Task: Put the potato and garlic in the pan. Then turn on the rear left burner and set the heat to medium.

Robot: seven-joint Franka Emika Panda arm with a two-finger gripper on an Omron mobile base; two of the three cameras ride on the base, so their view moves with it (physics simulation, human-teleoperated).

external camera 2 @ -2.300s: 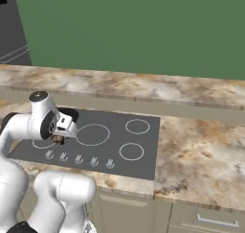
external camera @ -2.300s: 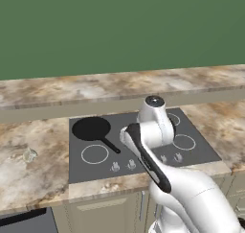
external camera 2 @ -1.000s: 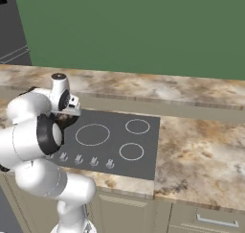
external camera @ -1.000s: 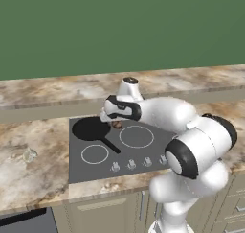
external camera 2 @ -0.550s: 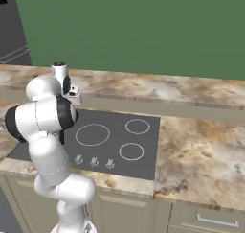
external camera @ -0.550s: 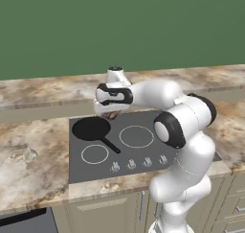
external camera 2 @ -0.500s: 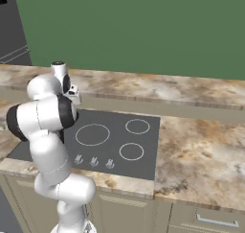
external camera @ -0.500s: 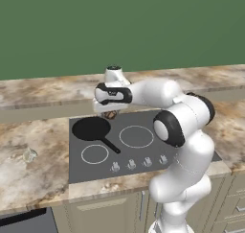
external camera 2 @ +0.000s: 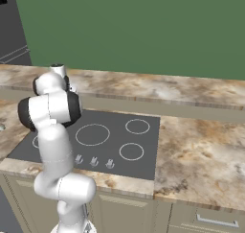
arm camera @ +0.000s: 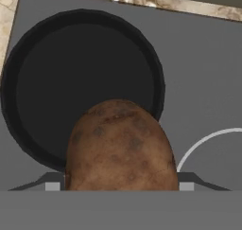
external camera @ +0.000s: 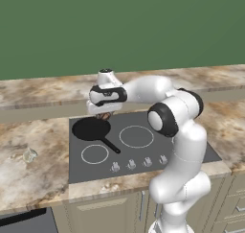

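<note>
Left base view: gripper [external camera: 102, 114] over the back edge of the pan [external camera: 91, 129], jaws clamped wide on the potato [external camera: 104, 115]; garlic [external camera: 29, 154] untouched on counter. Hand view: potato [arm camera: 121, 146] above empty pan [arm camera: 38, 82]. Burner presumably off, nothing done

Matte black pan [arm camera: 85, 82], rough speckled brown potato [arm camera: 120, 146] skin, smooth dark grey glass cooktop [arm camera: 203, 77], mottled stone-look counter [external camera: 28, 169]

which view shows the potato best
The hand view: the potato fills the foreground, brown and speckled, held in the tool above the pan. In the left base view it is a small brown speck under the tool by the pan's rim. In the right base view the arm hides it.
</note>
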